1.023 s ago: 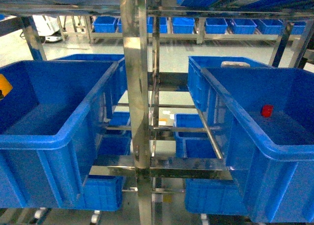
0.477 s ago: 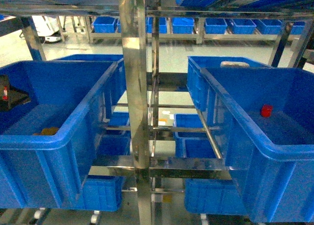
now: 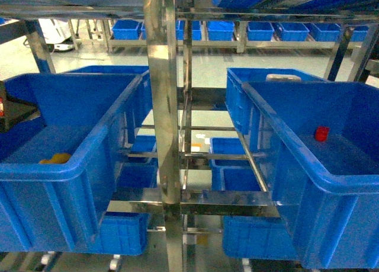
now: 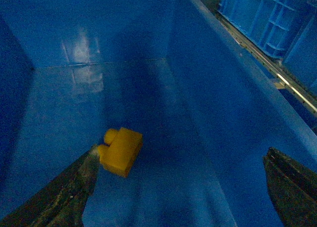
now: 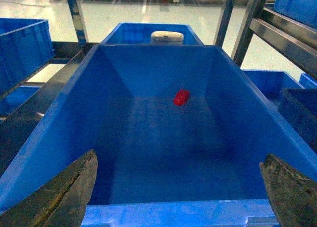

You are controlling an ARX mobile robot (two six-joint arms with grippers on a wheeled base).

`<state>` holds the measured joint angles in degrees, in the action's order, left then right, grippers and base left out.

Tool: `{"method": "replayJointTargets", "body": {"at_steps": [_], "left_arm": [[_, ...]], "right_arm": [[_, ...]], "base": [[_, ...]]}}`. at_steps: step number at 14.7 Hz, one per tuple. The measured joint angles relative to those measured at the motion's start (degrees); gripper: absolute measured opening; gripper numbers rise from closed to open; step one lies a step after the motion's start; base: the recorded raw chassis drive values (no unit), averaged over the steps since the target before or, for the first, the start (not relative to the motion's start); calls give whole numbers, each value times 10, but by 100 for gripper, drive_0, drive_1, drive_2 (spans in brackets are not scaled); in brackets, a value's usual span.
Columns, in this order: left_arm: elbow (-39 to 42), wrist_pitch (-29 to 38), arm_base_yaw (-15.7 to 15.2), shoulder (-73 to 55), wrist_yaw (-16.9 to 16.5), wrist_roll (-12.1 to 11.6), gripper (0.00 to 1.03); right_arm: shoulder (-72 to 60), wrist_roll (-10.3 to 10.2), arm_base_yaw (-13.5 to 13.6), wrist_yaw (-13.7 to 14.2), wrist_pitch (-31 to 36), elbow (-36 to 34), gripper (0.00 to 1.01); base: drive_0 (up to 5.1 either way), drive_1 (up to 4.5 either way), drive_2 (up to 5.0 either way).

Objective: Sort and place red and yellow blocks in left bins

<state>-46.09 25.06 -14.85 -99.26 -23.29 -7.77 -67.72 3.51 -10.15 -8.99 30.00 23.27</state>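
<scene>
The yellow block [image 3: 54, 159] lies on the floor of the left bin [image 3: 41, 172], near its front. In the left wrist view the yellow block [image 4: 121, 150] lies studs to the left, just past the left fingertip of my left gripper [image 4: 181, 160], which is open and holds nothing inside the bin [image 4: 223, 113]. Only a dark piece of that arm [image 3: 13, 112] shows in the head view. The red block [image 5: 182, 97] rests on the floor of the right-hand blue crate [image 5: 188, 213]. My right gripper [image 5: 179, 160] hangs open over that crate's near rim.
A steel rack post [image 3: 163, 106] stands between the two crates. More blue crates sit behind and on the lower shelf [image 3: 237, 177]. A white object [image 5: 167, 37] lies in the crate behind the right one. Metal shelf rails [image 5: 282, 34] run along the right.
Earlier the yellow block was held high at the left bin's left edge. It has since been let go and now lies on the bin floor.
</scene>
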Motion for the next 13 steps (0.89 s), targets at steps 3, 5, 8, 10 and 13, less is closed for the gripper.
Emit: {"method": "replayJointTargets", "body": {"at_steps": [3,5,8,10,13], "left_arm": [[62,3,8,106,-17,16,98],[119,-7,24,219,-14,57,98],[158,-75,106,393,61,127,98],[159,-73,115,413,60,149,98],[209,49,143,412,168,125,84]], "right_arm": [[0,0,0,0,0,0,98],[0,0,0,0,0,0,98],[0,0,0,0,0,0,98],[0,0,0,0,0,0,98],[-13,-17,9,0,173,-52,81]], "base": [[0,0,0],[0,0,0],[0,0,0],[0,0,0],[0,0,0]]}}
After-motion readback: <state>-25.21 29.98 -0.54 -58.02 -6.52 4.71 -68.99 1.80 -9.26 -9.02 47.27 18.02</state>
